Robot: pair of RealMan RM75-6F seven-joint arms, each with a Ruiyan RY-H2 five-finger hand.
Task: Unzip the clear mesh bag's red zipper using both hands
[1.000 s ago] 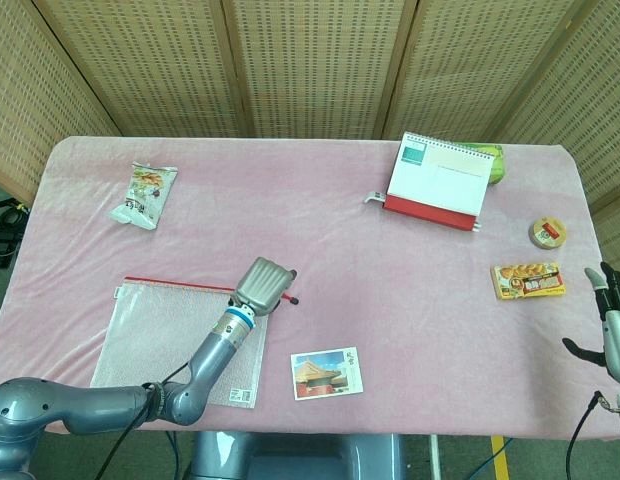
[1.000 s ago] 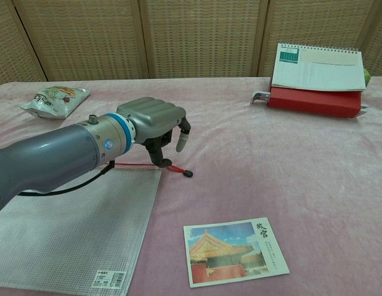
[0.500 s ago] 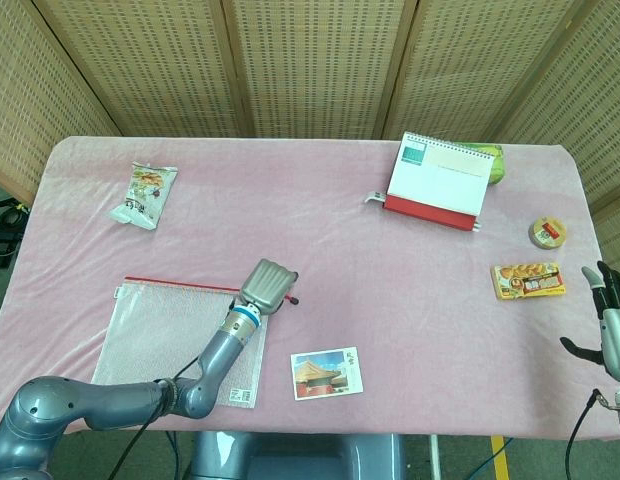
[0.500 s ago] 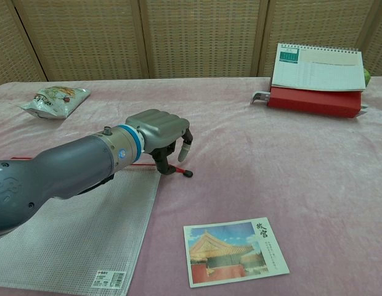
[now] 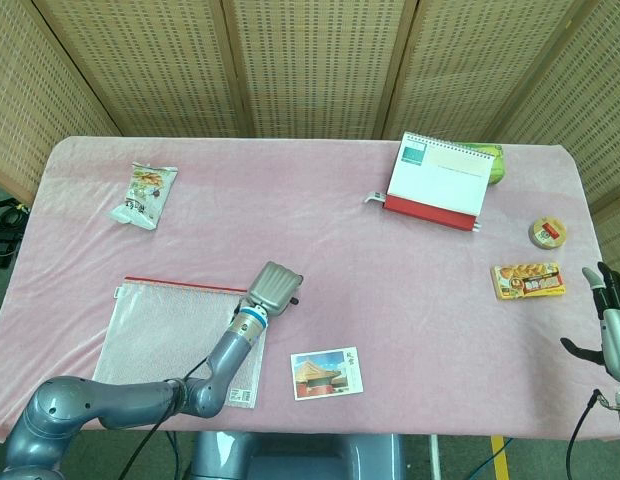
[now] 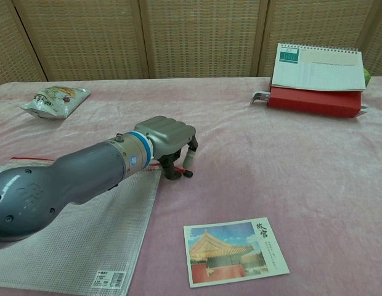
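The clear mesh bag [image 5: 170, 340] lies flat at the table's front left, its red zipper [image 5: 180, 285] running along the far edge. In the chest view the bag [image 6: 74, 234] is partly covered by my left forearm. My left hand [image 5: 275, 290] sits at the zipper's right end, fingers curled down around the zipper pull. In the chest view the red cord still shows beside the fingers, and the pull's dark tip [image 6: 190, 174] pokes out past the fingertips. My right hand [image 5: 612, 322] hovers off the table's right edge with fingers spread, holding nothing.
A postcard [image 5: 327, 372] lies just right of the bag. A snack bag [image 5: 145, 193] is at the back left. A desk calendar [image 5: 440, 180] stands at the back right. A round tin [image 5: 547, 233] and a flat snack pack [image 5: 528, 280] lie near the right edge.
My left hand has dropped lower and shifted slightly right onto the zipper pull, and its fingers have closed over the red cord. The right hand has barely moved.
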